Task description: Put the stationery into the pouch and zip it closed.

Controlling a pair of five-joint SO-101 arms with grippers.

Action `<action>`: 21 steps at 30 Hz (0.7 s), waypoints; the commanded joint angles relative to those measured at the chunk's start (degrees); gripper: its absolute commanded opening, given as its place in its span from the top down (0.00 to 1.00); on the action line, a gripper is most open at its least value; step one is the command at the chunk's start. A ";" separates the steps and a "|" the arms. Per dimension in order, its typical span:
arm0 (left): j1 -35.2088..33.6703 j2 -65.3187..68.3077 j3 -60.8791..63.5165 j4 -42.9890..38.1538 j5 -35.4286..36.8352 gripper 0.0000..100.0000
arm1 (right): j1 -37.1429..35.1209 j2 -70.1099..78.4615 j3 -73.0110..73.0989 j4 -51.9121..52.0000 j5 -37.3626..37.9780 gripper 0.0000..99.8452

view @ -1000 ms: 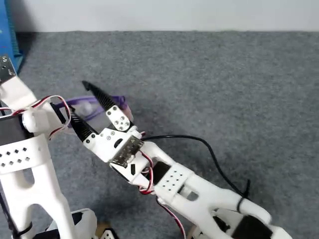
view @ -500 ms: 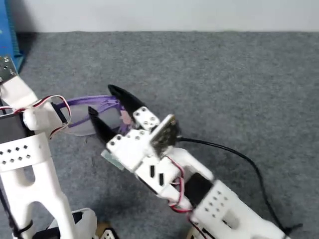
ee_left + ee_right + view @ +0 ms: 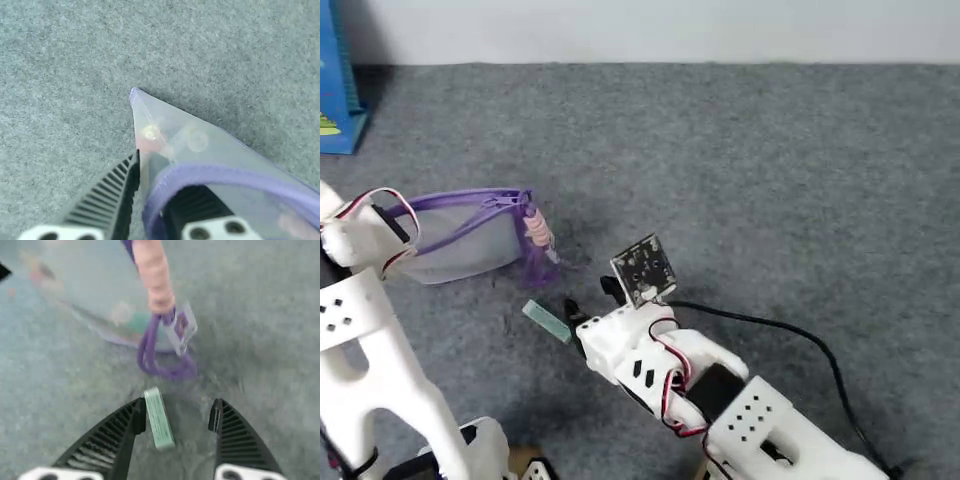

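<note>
A clear pouch [image 3: 460, 245] with a purple zip edge lies at the left of the grey tabletop [image 3: 770, 180]. The left tool [image 3: 147, 190] is clenched on the pouch's edge, one finger outside and one seen through the plastic. A pink charm [image 3: 535, 232] and a purple loop [image 3: 540, 265] hang from the zip end, with a small tag [image 3: 181, 327] whose print is too blurred to read. Just beside the loop lies a green eraser [image 3: 547, 321], outside the pouch. The right tool [image 3: 178, 407] hovers released over it, the eraser touching neither finger. A blue box [image 3: 335, 100] stands at the far left corner, its print unreadable. Grey tabletop runs from the pouch to the pale far wall.
</note>
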 commanded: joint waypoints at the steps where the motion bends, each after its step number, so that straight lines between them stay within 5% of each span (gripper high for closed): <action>1: -0.18 -0.09 -3.65 0.88 0.53 0.99 | -1.19 5.05 -0.62 -1.89 0.35 0.80; 21: -0.26 -0.09 -2.59 0.88 0.44 0.99 | -7.25 49.54 -25.49 -2.24 4.40 0.80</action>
